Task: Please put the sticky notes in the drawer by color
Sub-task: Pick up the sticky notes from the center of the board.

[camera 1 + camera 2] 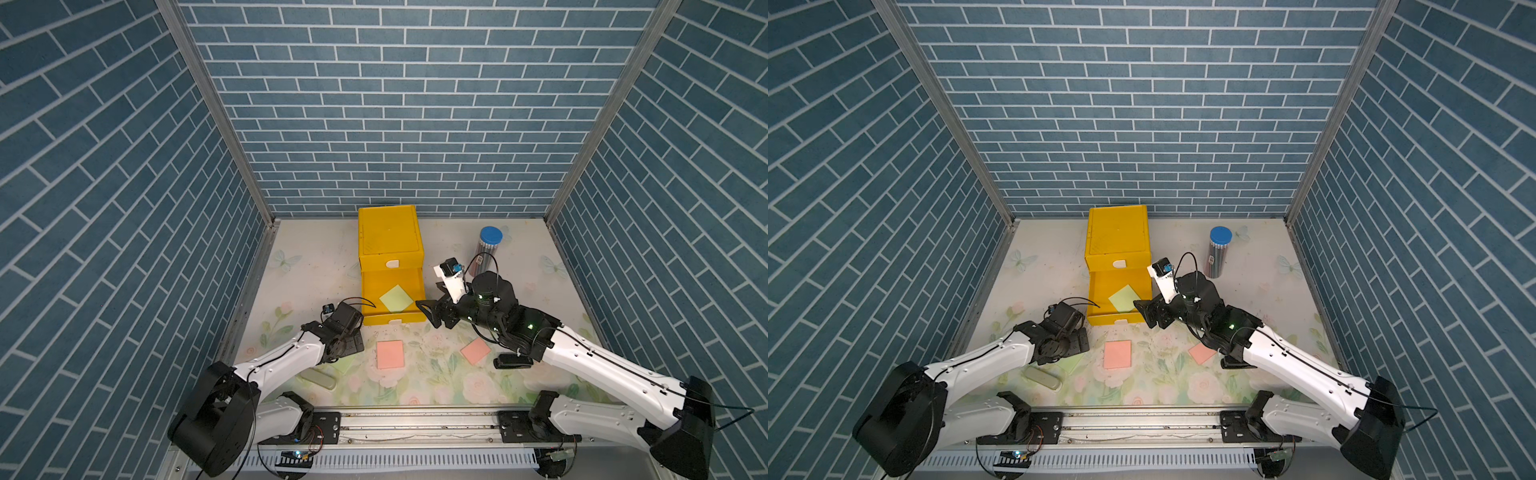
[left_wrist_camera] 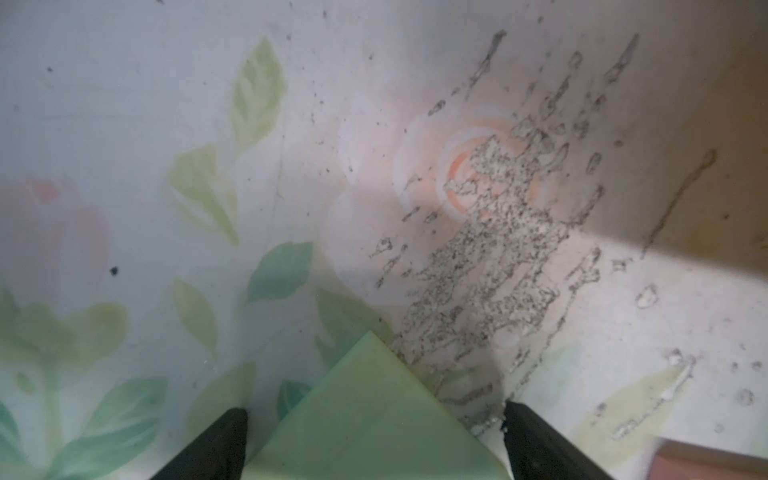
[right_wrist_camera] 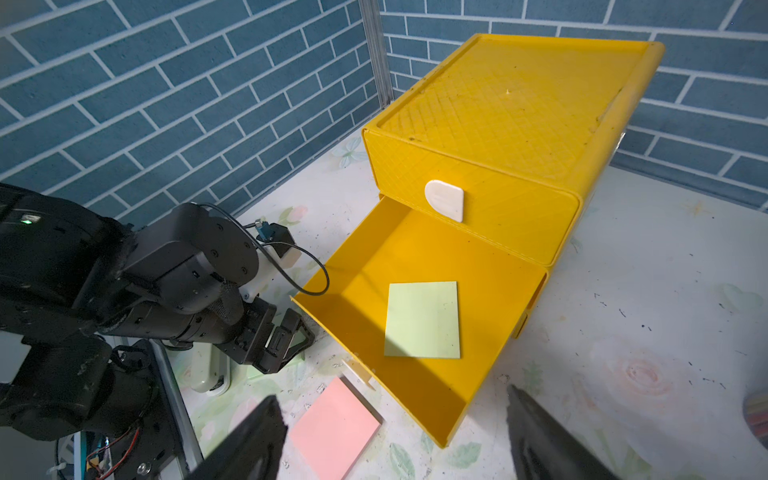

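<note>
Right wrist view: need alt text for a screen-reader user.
A yellow cabinet has its second drawer pulled open, with one light green sticky note lying flat inside. A pink sticky note lies on the floral table beside the drawer. The right claw is spread open and empty; the left arm reaches in alongside.
</note>
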### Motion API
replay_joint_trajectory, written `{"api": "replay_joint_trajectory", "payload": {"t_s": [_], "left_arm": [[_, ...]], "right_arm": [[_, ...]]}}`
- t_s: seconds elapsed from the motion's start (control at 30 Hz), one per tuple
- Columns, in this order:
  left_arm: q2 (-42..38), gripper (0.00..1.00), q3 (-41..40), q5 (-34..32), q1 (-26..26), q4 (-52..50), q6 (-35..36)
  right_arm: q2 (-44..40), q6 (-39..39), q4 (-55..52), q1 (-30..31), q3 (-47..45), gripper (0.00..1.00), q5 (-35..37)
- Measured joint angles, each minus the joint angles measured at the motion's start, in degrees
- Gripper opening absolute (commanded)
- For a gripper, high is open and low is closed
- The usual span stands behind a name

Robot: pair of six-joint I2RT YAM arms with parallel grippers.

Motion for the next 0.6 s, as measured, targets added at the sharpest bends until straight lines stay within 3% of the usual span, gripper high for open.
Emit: {"api": "replay_joint_trajectory", "payload": {"t_s": [0.17, 0.4, 0.6], "left_arm": [[0.4, 1.00, 0.0, -1.4, -1.9, -0.1, -1.0], [-4.6, 1.00, -1.6, 2.5, -7.9, -1.6, -5.6], [-4.7, 1.00, -1.6, 2.5, -9.6, -2.3, -6.8]], "right_arm": [[0.0, 0.1, 0.0, 0.0, -0.1, 0.85, -0.1], [0.0, 0.2, 0.2, 0.0, -0.3, 0.84, -0.2], [0.0, 0.2, 0.6, 0.0, -1.2, 0.84, -1.2]]}}
